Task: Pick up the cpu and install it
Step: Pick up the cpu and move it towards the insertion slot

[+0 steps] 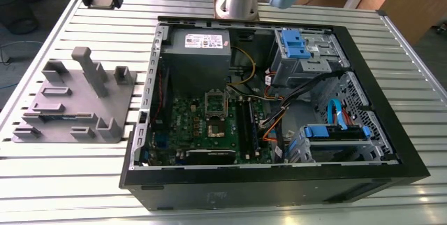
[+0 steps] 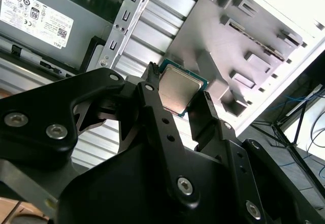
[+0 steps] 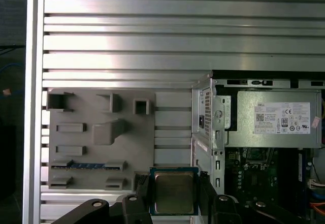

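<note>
Second wrist view, chip (image 2: pixel 182 89) in transit: two voices.

"Where is it right now?"

"Pinched in my hand (image 2: pixel 179 83), one finger on each of two opposite edges, with the silver top turned to both wrist cameras. In the exterior view I hang toward that view's left. I'm outside the open computer case (image 1: pixel 265 186), over the slatted bench (image 1: pixel 175 5) and apart from the grey tray (image 1: pixel 119 102)."

"Anywhere near home?"

"No. The socket (image 1: pixel 211 128) on the green board lies well apart from me, down inside the case. From here it looks bare, though I can't be sure."

"What makes this carry go well?"

"By my reckoning, I should grip on the edges alone, just firm enough that the chip can't swivel. It should ride flat and travel high over the case wall, square to the socket. A tilted chip, I'd judge, is the likeliest thing to spoil the seating."
</note>
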`<act>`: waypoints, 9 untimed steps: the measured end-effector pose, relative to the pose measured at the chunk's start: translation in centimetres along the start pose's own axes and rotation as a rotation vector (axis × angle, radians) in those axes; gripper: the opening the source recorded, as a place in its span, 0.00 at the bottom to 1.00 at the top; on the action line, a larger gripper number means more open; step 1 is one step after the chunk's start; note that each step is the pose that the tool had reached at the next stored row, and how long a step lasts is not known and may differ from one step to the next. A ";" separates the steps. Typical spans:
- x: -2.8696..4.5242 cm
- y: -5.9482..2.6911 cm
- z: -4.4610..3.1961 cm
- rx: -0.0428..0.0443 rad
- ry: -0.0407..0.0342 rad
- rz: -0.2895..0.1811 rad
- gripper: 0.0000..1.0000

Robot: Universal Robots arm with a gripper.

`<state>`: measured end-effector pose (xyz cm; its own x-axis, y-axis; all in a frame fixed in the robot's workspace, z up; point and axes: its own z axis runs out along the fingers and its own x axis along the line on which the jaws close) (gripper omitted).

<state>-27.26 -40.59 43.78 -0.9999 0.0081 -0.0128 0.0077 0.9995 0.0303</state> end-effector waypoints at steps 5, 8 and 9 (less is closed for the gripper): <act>-0.34 0.00 0.02 0.0000 0.0001 0.000 0.47; -0.55 0.00 0.03 0.0000 0.0001 0.000 0.47; -0.62 0.00 0.03 -0.0001 0.0002 0.000 0.47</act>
<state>-26.63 -40.59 43.76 -0.9999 0.0081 -0.0126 0.0077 0.9995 0.0303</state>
